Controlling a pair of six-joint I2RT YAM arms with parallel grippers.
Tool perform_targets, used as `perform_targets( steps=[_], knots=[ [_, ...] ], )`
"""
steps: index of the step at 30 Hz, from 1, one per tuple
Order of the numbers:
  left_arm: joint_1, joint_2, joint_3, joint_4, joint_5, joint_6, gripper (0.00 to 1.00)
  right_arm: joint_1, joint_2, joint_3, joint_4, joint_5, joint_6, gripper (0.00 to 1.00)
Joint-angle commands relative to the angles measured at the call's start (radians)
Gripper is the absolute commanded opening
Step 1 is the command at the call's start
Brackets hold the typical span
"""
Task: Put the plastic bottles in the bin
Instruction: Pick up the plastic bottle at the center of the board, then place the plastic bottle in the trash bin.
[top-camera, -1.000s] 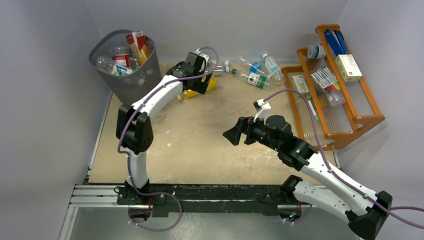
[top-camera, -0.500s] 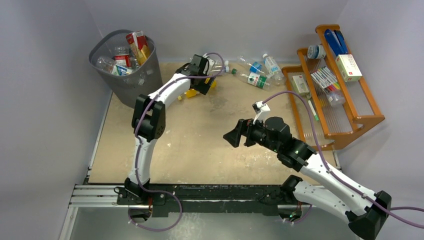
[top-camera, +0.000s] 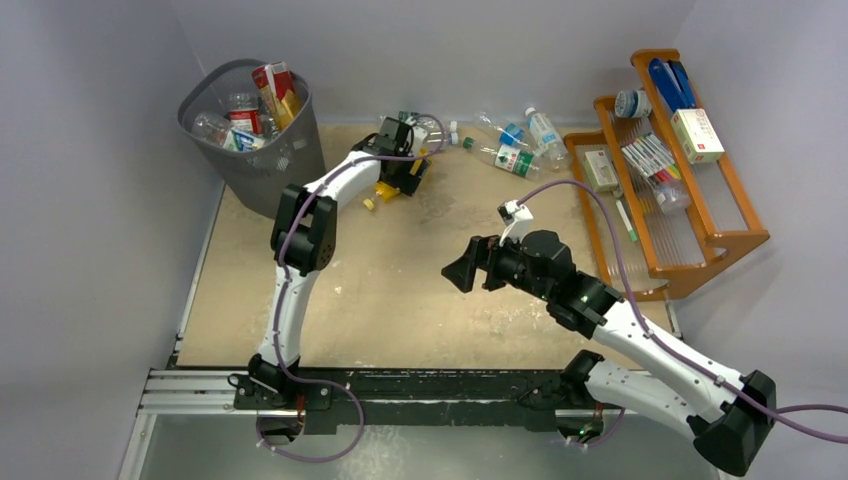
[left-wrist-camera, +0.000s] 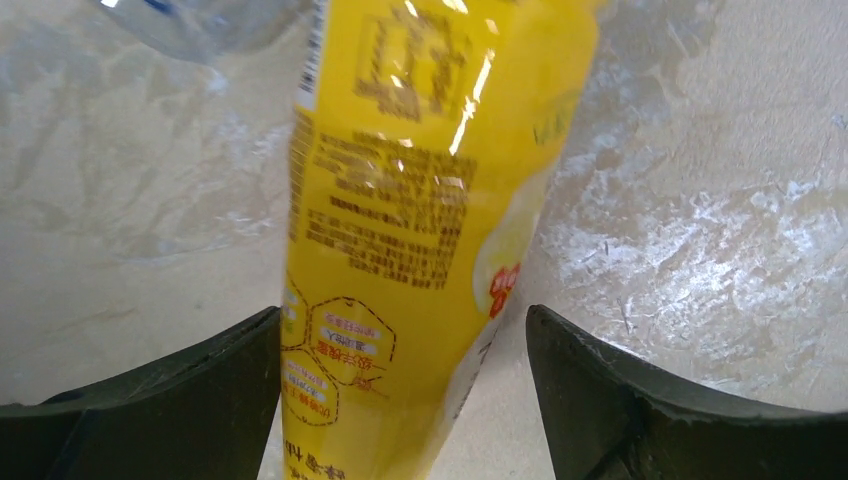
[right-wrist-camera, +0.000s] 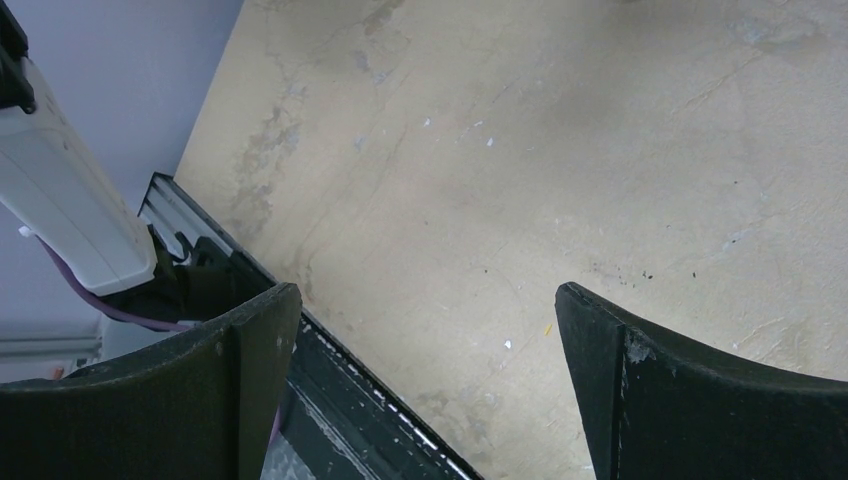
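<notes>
Left wrist view puts the left gripper (left-wrist-camera: 402, 312) low over the table (top-camera: 400, 300), jaws parted and straddling a yellow bottle (left-wrist-camera: 420, 180). The bottle lies flat on the surface, running lengthwise between the two fingers. One finger sits just beside its label and bare table shows between the bottle and the other finger, so nothing is grasped yet. A clear bottle (left-wrist-camera: 200, 20) lies just beyond it at the top of that view.

The step in hand looks like the pick of this yellow bottle. The next move calls for closing squarely on the soft, glossy body without squeezing it out sideways, then lifting and carrying it left to the bin (top-camera: 250, 165) in the far left corner, already holding several bottles (top-camera: 240, 120).

From the top view, the left arm rises from its base at the near edge, elbow raised over the left half of the table, forearm stretched toward the middle of the far edge, wrist pitched down. More loose bottles (top-camera: 515, 150) lie along the far edge toward the right, near the wooden rack (top-camera: 700, 230).

The right gripper (right-wrist-camera: 428, 290) hangs over bare table near the middle — jaws wide apart, nothing between them.
</notes>
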Motion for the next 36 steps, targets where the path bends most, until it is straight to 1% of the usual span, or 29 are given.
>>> perform_targets(
  steps=[1, 3, 7, 8, 9, 11, 16, 20, 22, 24, 28, 32, 36],
  knots=[
    [-0.002, -0.048, -0.062, 0.075, 0.071, -0.031, 0.82, 0.003, 0.009, 0.006, 0.054, -0.026, -0.006, 1.0],
    [-0.002, -0.084, -0.103, 0.094, 0.063, -0.056, 0.74, 0.003, 0.008, 0.01, 0.051, -0.029, -0.005, 1.0],
    [-0.003, -0.155, -0.145, 0.099, 0.061, -0.118, 0.53, 0.003, -0.009, 0.011, 0.04, -0.034, -0.003, 1.0],
    [-0.002, -0.178, -0.156, 0.097, 0.062, -0.134, 0.5, 0.003, -0.019, 0.012, 0.035, -0.032, -0.004, 1.0],
    [-0.001, -0.201, -0.167, 0.098, 0.064, -0.146, 0.48, 0.003, -0.027, 0.013, 0.032, -0.03, -0.005, 1.0],
    [-0.002, -0.253, -0.188, 0.091, 0.066, -0.164, 0.48, 0.003, -0.045, 0.013, 0.032, -0.011, -0.001, 1.0],
    [-0.003, -0.417, -0.204, 0.061, 0.068, -0.22, 0.47, 0.003, -0.098, -0.005, 0.029, -0.022, 0.03, 1.0],
    [0.016, -0.558, -0.17, 0.039, 0.074, -0.266, 0.48, 0.003, -0.136, -0.031, 0.053, -0.048, 0.06, 1.0],
    [0.061, -0.599, -0.122, 0.01, 0.103, -0.302, 0.48, 0.003, -0.149, -0.047, 0.074, -0.072, 0.077, 1.0],
    [0.13, -0.64, -0.086, -0.002, 0.156, -0.355, 0.48, 0.003, -0.157, -0.064, 0.089, -0.088, 0.091, 1.0],
    [0.257, -0.703, -0.045, 0.017, 0.248, -0.423, 0.48, 0.003, -0.171, -0.096, 0.118, -0.107, 0.116, 1.0],
    [0.346, -0.724, 0.011, 0.012, 0.273, -0.464, 0.48, 0.003, -0.175, -0.117, 0.143, -0.122, 0.136, 1.0],
    [0.423, -0.763, -0.01, 0.048, 0.266, -0.502, 0.48, 0.003, -0.174, -0.12, 0.15, -0.123, 0.14, 1.0]
  ],
)
